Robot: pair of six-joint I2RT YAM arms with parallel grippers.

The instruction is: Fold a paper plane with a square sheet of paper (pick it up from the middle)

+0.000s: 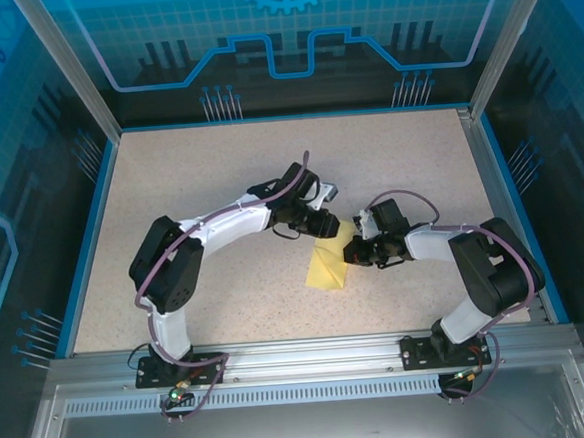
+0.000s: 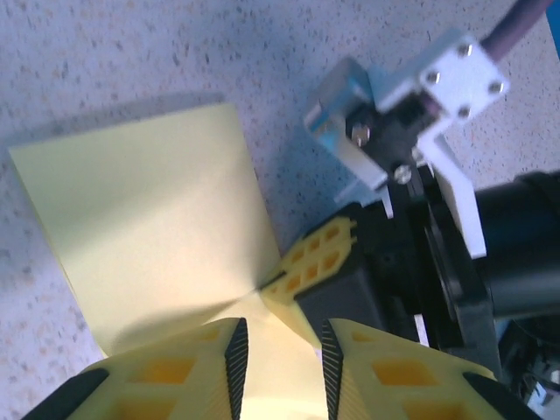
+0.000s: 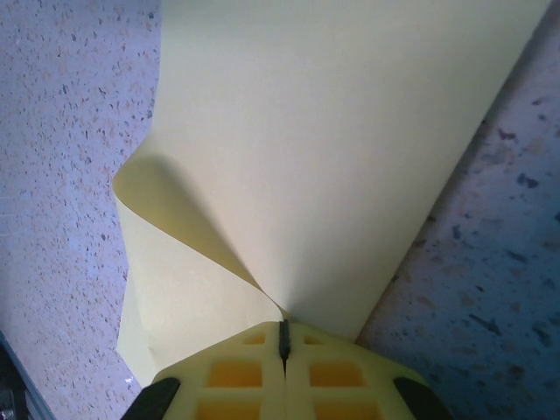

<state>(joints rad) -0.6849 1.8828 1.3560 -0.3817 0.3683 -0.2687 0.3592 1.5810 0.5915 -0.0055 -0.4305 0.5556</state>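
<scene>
The square sheet of paper [image 1: 326, 269] is pale yellow and lies at mid-table between the two arms, partly lifted and curled. My right gripper [image 1: 355, 254] is shut on one edge of it. In the right wrist view the sheet [image 3: 332, 131] bends up into a fold right at the closed right gripper [image 3: 283, 337]. My left gripper [image 1: 329, 224] hovers over the sheet's far end. In the left wrist view its jaws [image 2: 282, 359] stand apart with the paper [image 2: 149, 219] showing in the gap, and the right gripper's yellow fingers [image 2: 319, 254] pinch the sheet just ahead.
The speckled beige tabletop [image 1: 199, 175] has a blue rim [image 1: 90, 228] on the left and far sides. An aluminium rail [image 1: 301, 354] carries both arm bases at the near edge. The two grippers are very close together.
</scene>
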